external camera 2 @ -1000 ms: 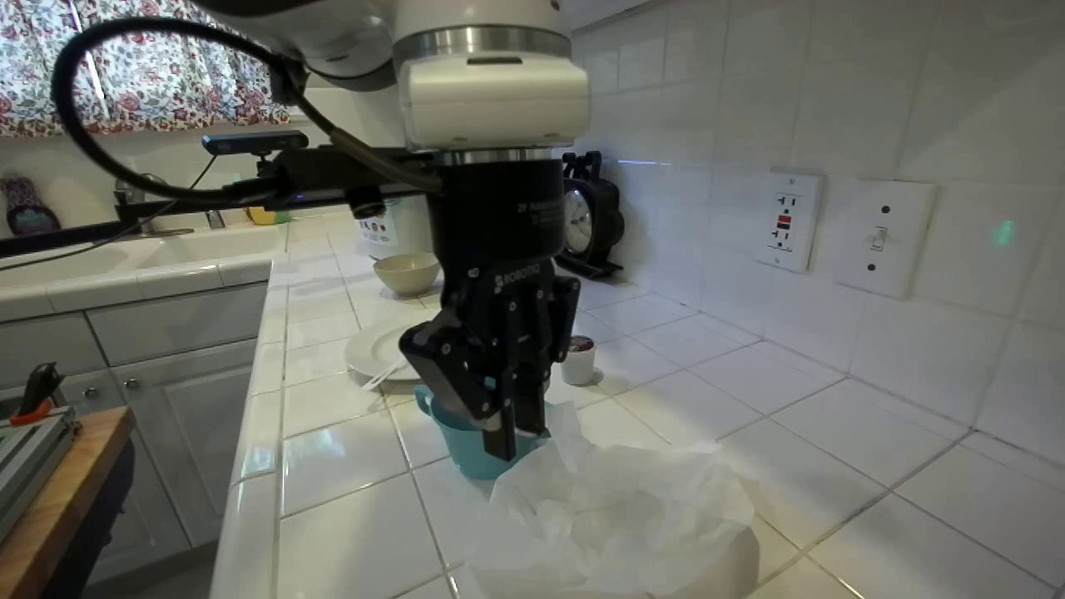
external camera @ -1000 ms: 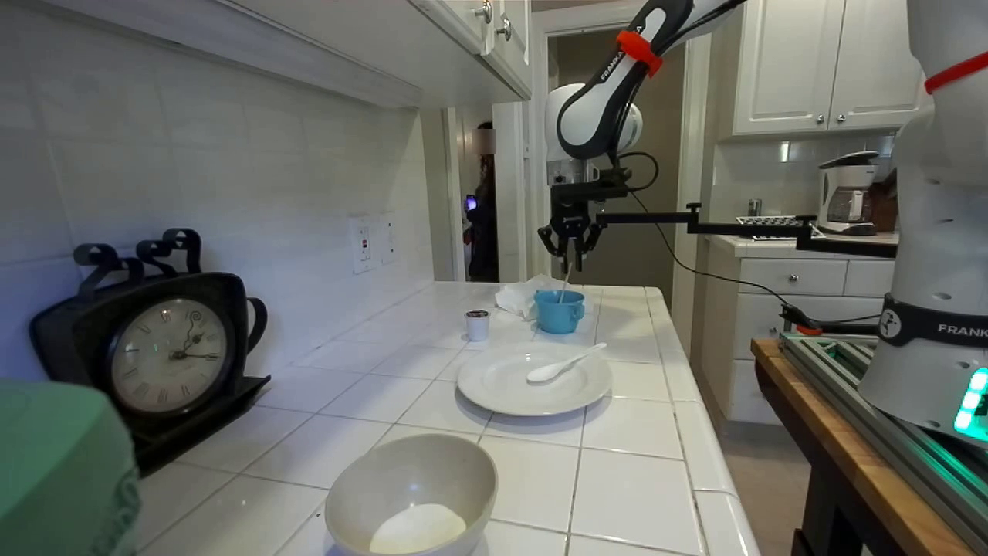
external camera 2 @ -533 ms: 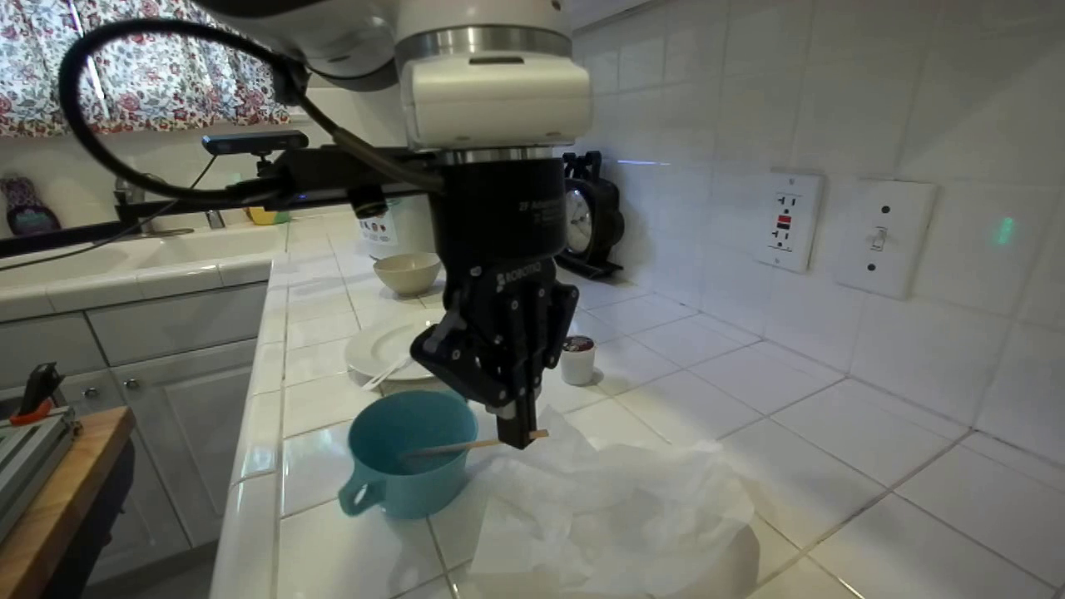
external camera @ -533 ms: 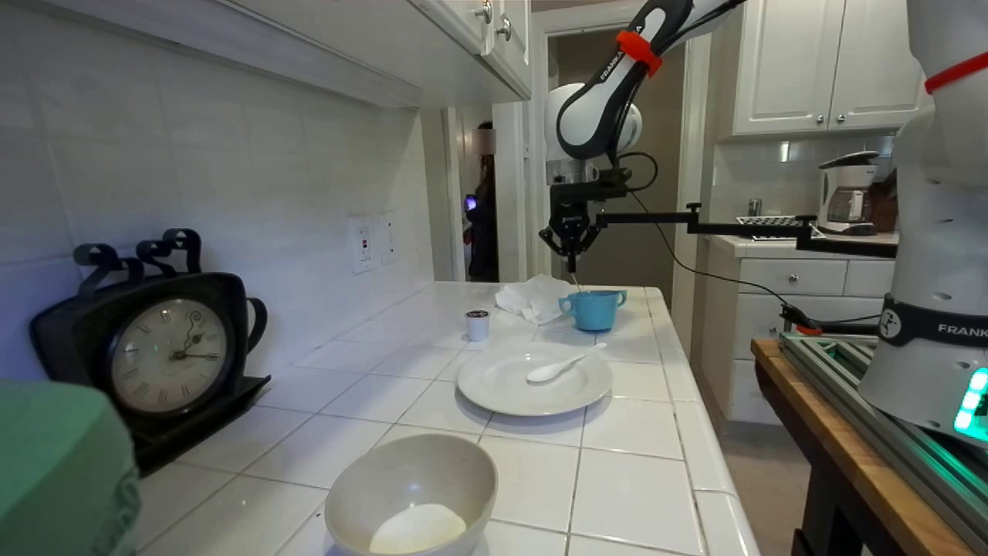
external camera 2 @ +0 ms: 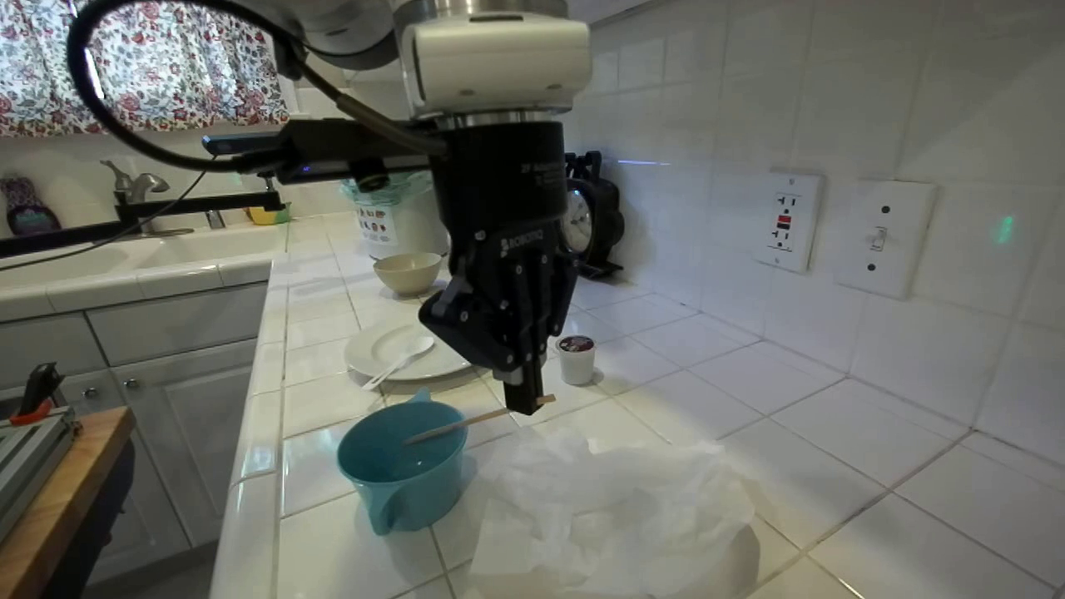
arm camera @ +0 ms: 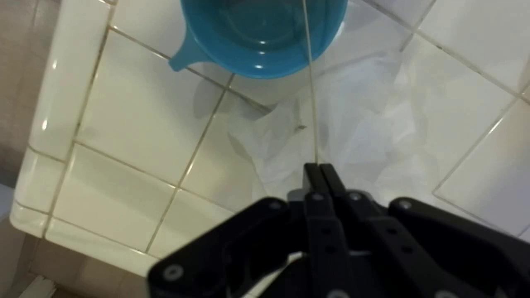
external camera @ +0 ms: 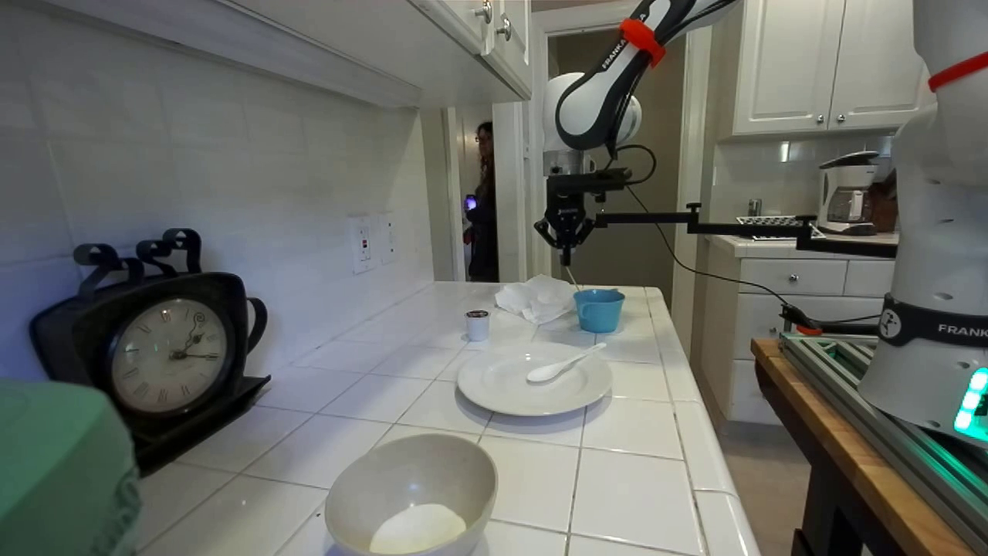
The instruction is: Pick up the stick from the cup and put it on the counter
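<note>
Between the closed jaws of the black two-fingered gripper (external camera 2: 524, 396), a thin, wood-coloured stick (external camera 2: 474, 420).
Pinched near its upper end, a stub showing past them, it slants down to the mouth of the small, round, bright blue cup (external camera 2: 403, 470), contact with the rim unclear; the cup stands on the glossy white tiled counter (external camera 2: 341, 545), near crumpled white paper (external camera 2: 616, 512).

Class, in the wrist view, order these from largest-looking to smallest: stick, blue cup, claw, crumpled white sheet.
Largest: claw, though nearness helps.
Middle, order unsure: crumpled white sheet (partly hidden), blue cup (cropped).
Smallest: stick, a thin line.
</note>
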